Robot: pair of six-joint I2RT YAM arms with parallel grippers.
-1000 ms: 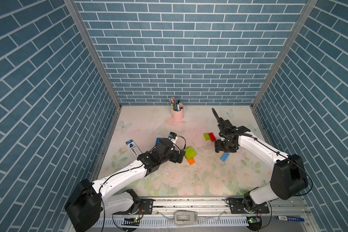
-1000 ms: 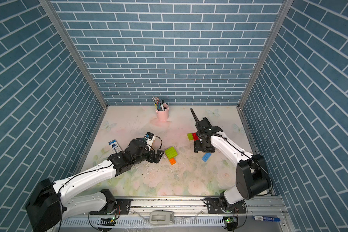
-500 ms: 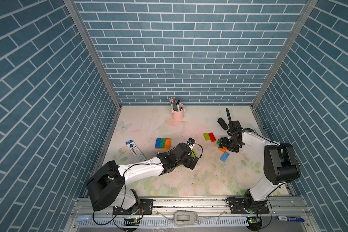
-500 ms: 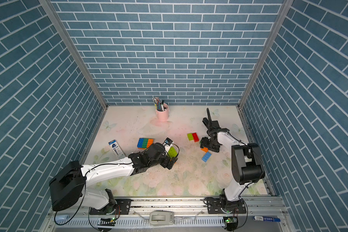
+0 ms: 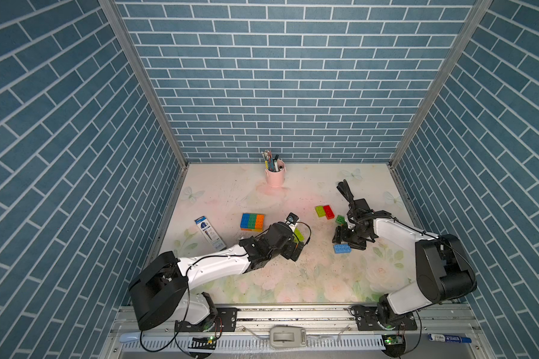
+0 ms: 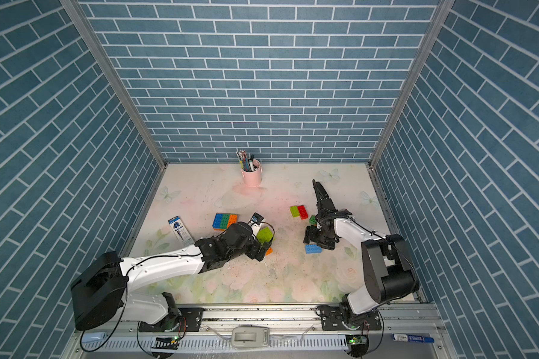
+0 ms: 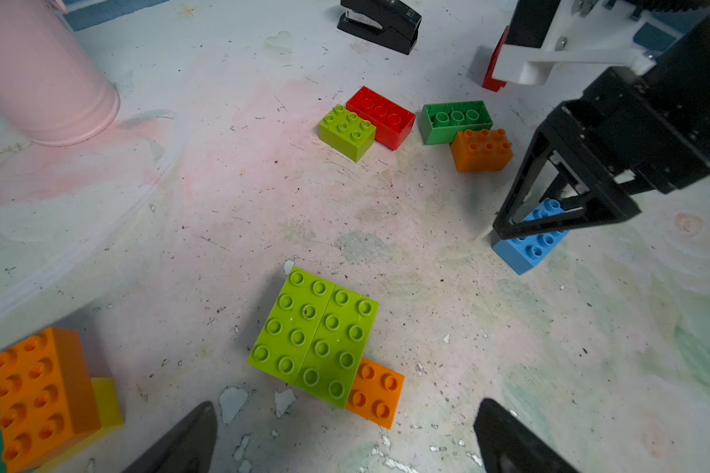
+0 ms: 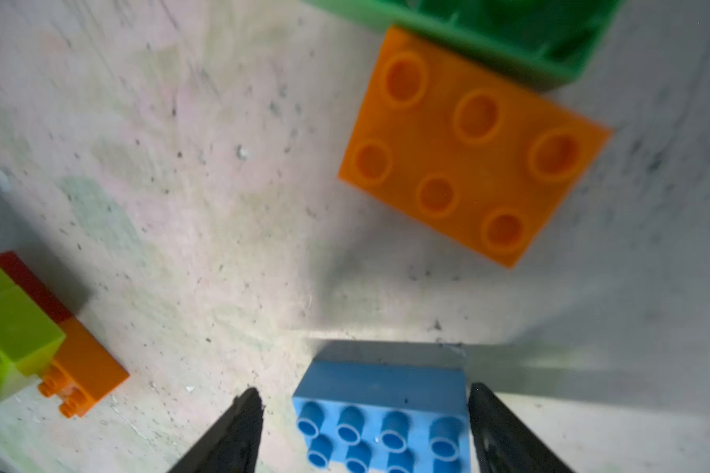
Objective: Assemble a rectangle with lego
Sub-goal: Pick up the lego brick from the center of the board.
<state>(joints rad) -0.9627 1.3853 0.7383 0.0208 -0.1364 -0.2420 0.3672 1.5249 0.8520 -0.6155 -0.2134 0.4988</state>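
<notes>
left gripper (image 7: 347, 409): only two dark fingertips show in the left wrist view; the rest is cut by the frame edge.
right gripper (image 8: 362, 391): only the fingertips show in the right wrist view; the body is out of frame.
blue brick (image 8: 382, 409): part runs out of frame; in the left wrist view a right gripper finger covers some of it.
green brick (image 8: 488, 28): blurred and cut by the frame edge.
lime bricks (image 5: 298, 233): largely behind the left gripper in both top views.
pink cup (image 7: 38, 78): rim out of frame.
box (image 5: 210, 230): print too small to read.
</notes>
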